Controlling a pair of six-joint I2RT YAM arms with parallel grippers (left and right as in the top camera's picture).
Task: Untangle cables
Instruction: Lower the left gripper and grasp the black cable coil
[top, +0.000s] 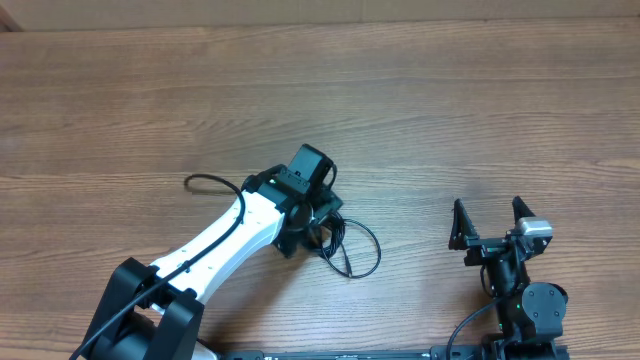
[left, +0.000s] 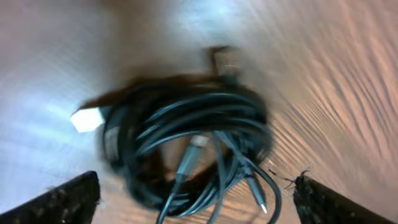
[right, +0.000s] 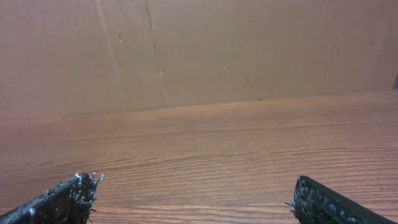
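Observation:
The cables (left: 186, 146) are a tangled bundle of thin black cords with silver plug ends, lying on the wooden table. In the overhead view only a few loops (top: 352, 245) stick out from under my left wrist. My left gripper (left: 193, 202) is open, its two fingertips spread on either side of the bundle, just above it. My right gripper (top: 490, 222) is open and empty at the front right, well apart from the cables. In the right wrist view its fingers (right: 193, 199) frame bare wood.
A thicker black arm cable (top: 205, 182) loops out left of my left wrist. A brown cardboard wall (right: 199, 50) stands along the table's far edge. The right arm's base (top: 525, 310) sits at the front right edge.

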